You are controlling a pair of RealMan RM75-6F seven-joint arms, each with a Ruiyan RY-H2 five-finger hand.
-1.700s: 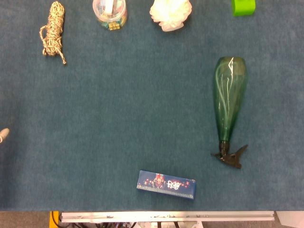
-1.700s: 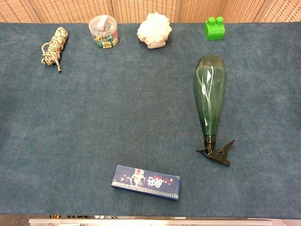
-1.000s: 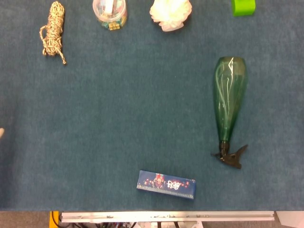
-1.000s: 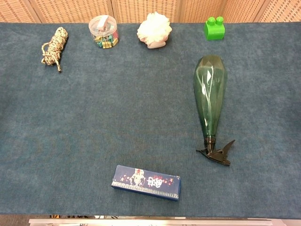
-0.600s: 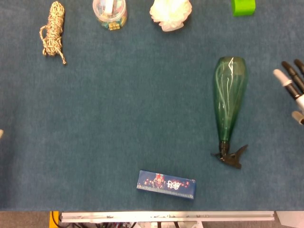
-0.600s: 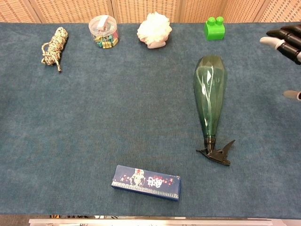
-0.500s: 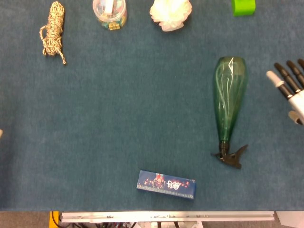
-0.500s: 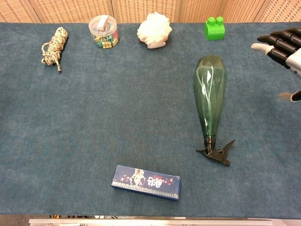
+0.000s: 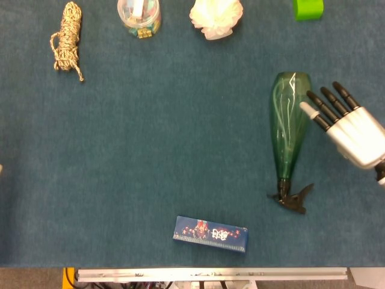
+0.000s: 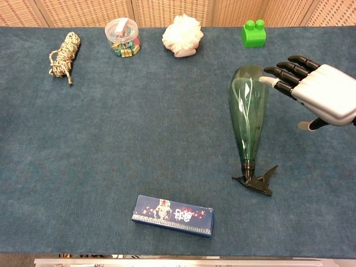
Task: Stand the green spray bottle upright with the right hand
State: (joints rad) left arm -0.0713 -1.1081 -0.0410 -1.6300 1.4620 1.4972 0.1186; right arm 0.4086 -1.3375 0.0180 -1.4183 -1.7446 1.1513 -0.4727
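Since the earlier frames our right hand (image 10: 322, 94) has come in from the right edge and now sits just beside the wide end of the green spray bottle (image 10: 247, 111), fingertips reaching over its rim; nothing else has shifted.

Left to right along the far side of the worktop (image 10: 139, 144) we see a coil of rope (image 10: 62, 55), a clear jar of clips (image 10: 122, 37), a white bath pouf (image 10: 182, 35) and a green block (image 10: 253, 33). Near the front edge lies a blue box (image 10: 173, 215). Our left hand is not visible except for a fingertip at the left edge of the head view.

The bottle lies flat on its side, fat base toward the far side, black trigger head (image 10: 256, 181) pointing toward us. Our right hand is spread, fingers apart, holding nothing; whether the fingertips touch the glass-like body we cannot tell.

To do this step well, we judge we should wrap the fingers around the broad part of the body, thumb opposite, close firmly since the surface looks slick, then pivot it onto its base, keeping the trigger head off the worktop.
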